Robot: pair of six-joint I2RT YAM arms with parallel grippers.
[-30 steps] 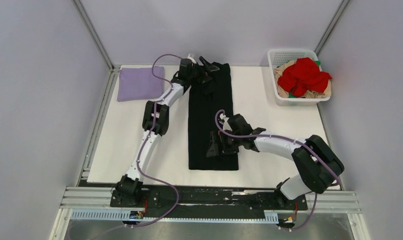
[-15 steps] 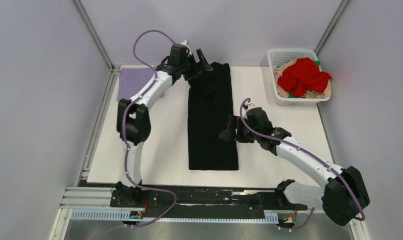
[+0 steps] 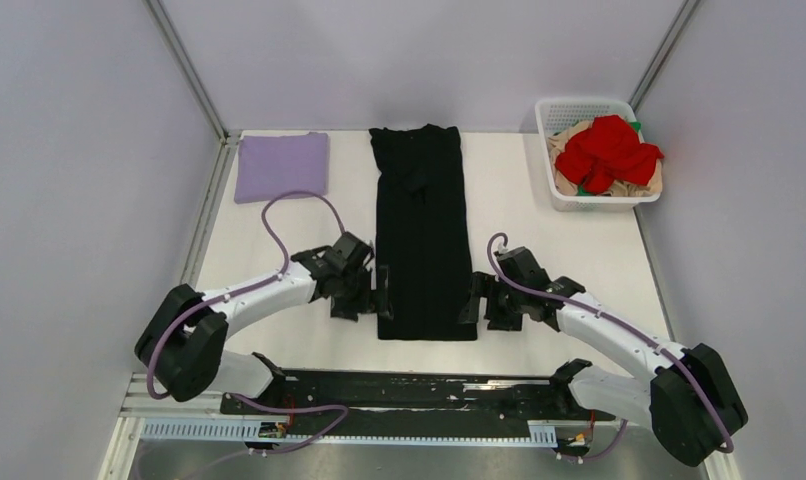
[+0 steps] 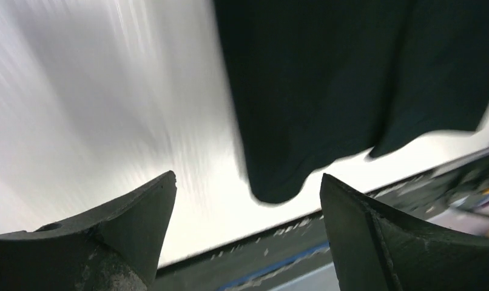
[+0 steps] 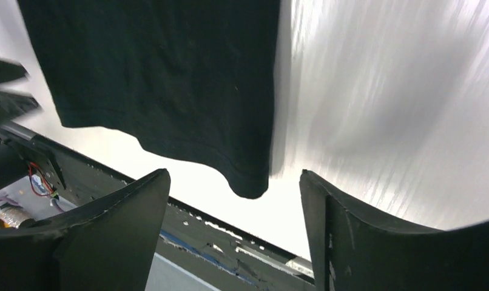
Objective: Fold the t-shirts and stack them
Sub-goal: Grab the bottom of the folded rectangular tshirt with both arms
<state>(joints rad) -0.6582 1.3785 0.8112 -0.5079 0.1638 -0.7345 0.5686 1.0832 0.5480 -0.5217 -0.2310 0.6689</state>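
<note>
The black t-shirt [image 3: 422,230] lies in a long narrow strip down the middle of the worktop [image 3: 549,215], its collar end at the far edge and its hem close to the near edge. Both pincers sit at the hem end. The left pincer [image 3: 380,299] is just beside the near-left corner, and the right pincer [image 3: 475,300] is just beside the near-right corner. In each wrist view the shirt's corner [image 4: 272,188] [image 5: 248,182] shows in the gap between the fingers. The left pincer [image 4: 247,182] and the right pincer [image 5: 235,176] are both spread wide and grip nothing.

Half a second ago the left arm was stretched to the far end, over the collar. It has since swung back to the near corner, leaving the collar end uncovered. The right pincer has dropped from the middle of the right edge towards the hem.

A folded lavender t-shirt [image 3: 282,166] rests at the far left. A red t-shirt [image 3: 607,150] is heaped in the white basket [image 3: 579,106] at the far right.
</note>
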